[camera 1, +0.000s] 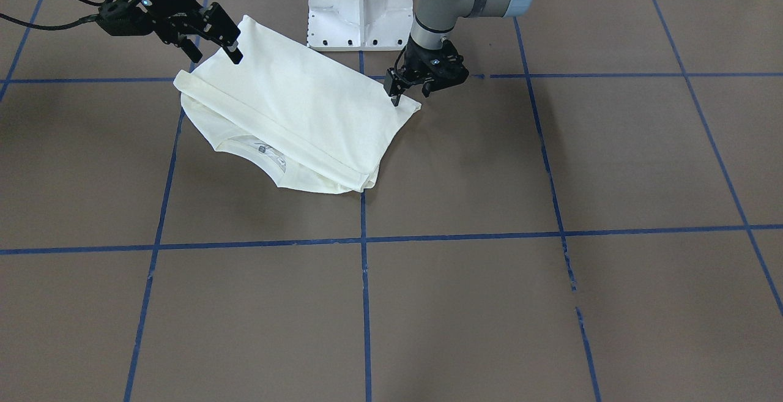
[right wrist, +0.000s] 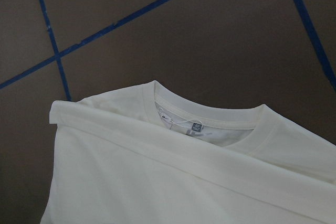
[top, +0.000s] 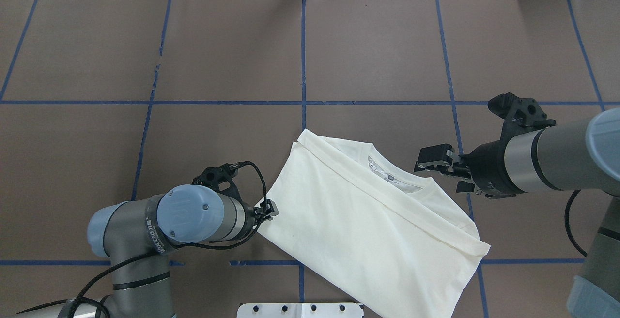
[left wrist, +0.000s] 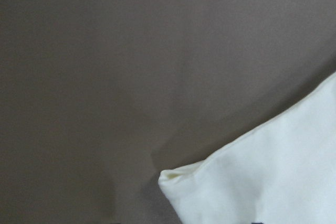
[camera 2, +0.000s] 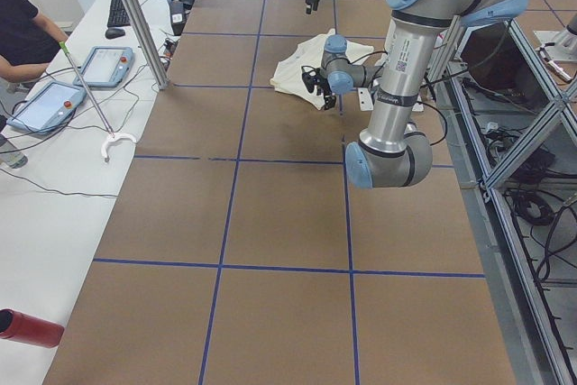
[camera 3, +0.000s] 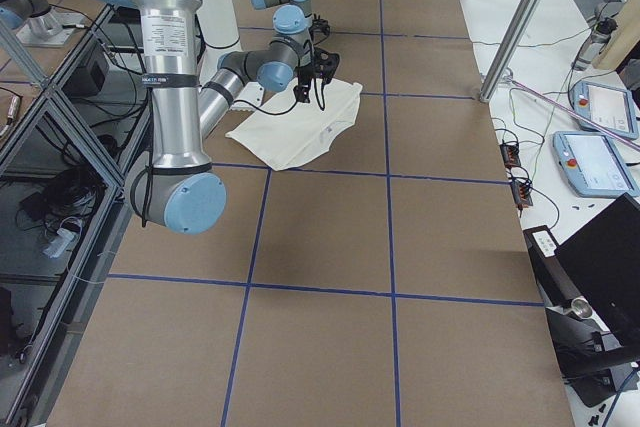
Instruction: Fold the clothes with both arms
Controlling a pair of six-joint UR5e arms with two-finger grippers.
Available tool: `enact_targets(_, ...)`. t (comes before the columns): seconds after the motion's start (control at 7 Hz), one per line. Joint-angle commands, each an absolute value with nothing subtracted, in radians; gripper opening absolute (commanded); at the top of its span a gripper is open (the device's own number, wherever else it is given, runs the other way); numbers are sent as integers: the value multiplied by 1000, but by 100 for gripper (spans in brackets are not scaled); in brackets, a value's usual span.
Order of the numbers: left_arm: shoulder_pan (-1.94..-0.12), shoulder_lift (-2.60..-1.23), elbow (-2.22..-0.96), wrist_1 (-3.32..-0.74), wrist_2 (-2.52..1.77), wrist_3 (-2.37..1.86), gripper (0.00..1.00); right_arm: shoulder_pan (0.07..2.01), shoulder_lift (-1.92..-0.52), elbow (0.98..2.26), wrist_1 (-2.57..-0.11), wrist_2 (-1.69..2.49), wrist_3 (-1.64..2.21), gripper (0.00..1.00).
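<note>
Shirt (top: 368, 226) lies half-folded near the table's (top: 97, 42) robot-side edge (plain side up); left gripper (camera 1: 410, 95) and right gripper (camera 1: 215, 57) gape empty; next fold likely needs fresh corner grips

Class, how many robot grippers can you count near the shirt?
2. The left gripper is at one corner of the shirt; the right gripper is raised near its collar.

Overhead and front face oppositely, share shirt (top: 368, 221); wrist cams close above
</note>
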State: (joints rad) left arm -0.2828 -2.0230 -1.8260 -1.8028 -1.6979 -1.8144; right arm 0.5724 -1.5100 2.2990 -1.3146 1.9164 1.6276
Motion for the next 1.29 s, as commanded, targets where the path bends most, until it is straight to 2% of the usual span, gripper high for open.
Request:
enact_targets(0.0, -291, -2025, -1795, -1830, -1678, -1813, 70, 574, -1506, 2296, -1315, 1916, 1628, 100)
enact_targets(0.14, -291, -2025, -1793, -1835, -1678, -1813, 52, 574, -1508, 2295, -1315, 1916, 1628, 100)
enact_targets(0.43, -290, -2026, -1798, -1835, -1680, -1810, 0, 575, -1508, 2296, -1315, 1919, 1628, 100)
enact_targets(0.86, -329, -2043, -1801, -1825, -1686, -1809, 0, 578, -1509, 2296, -1315, 1922, 1628, 100)
enact_targets(1.14, -443, -2110, -1722, -1828, -1687, -1766, 0, 595, -1509, 2298, -1315, 1927, 1628, 100)
